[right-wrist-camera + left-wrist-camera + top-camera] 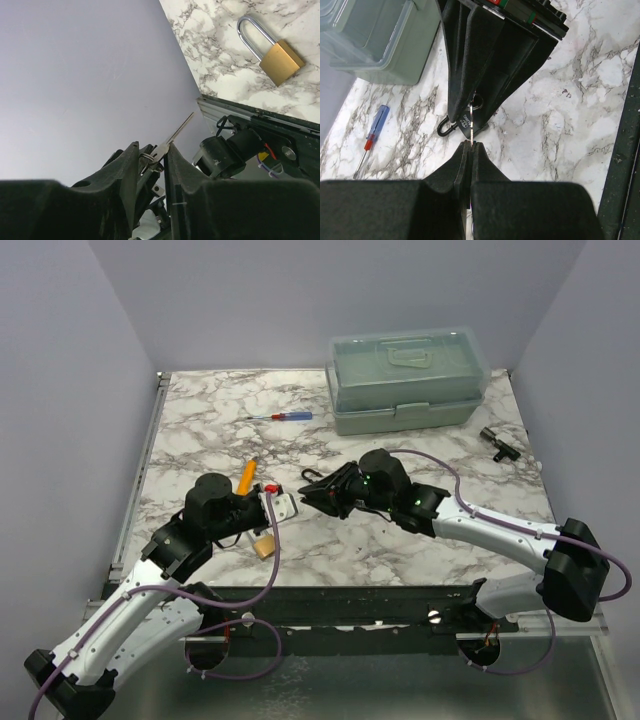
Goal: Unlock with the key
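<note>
Care is being called for in what is being judged a regrip of the key [176, 134] between the two arms. One hold is best being trusted only while the other is being proved secure, so that the small bunch is not being dropped. A blade is also needing to be left projecting straight and clear of the fingers for the keyhole. The key is being carried in the air above the middle of the surface [420, 540], not lying on it. Its ring end is being straddled by the right gripper's slightly open fingers, with one blade being shown beyond the fingertips, tilted upward and free at its tip. The left gripper [469, 145] is being seen clenched fully together, tip to tip with the right one. A thin blade is being viewed edge-on running into its tips, so the bunch is being judged gripped there. The brass padlock [281, 61], shackle closed, is being shown toward the near edge, apart from both grippers.
</note>
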